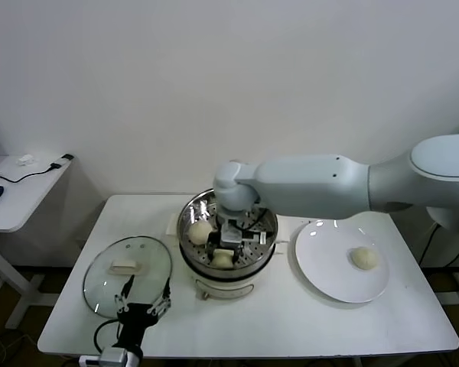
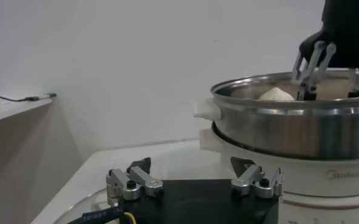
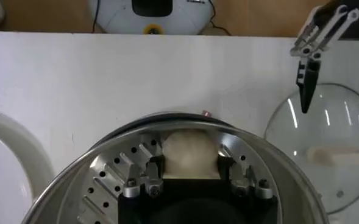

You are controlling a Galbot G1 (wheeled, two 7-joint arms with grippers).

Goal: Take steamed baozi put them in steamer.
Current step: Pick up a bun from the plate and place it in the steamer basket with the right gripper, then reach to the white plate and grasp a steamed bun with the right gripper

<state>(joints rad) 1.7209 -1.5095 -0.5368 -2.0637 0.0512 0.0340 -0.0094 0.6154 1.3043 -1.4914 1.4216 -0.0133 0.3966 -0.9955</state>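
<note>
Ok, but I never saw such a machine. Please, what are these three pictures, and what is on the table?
This is a robot with two arms, each ending in a hand. The wide picture comes from a camera on its head, and the other two from cameras on its wrists. On the white table stand a steel steamer, a glass lid and a white plate with one bun on it. The right hand is down inside the steamer, at a second bun. I cannot tell whether it grips that bun. A third bun lies beside it in the steamer. The left hand waits open over the lid and holds nothing.
</note>
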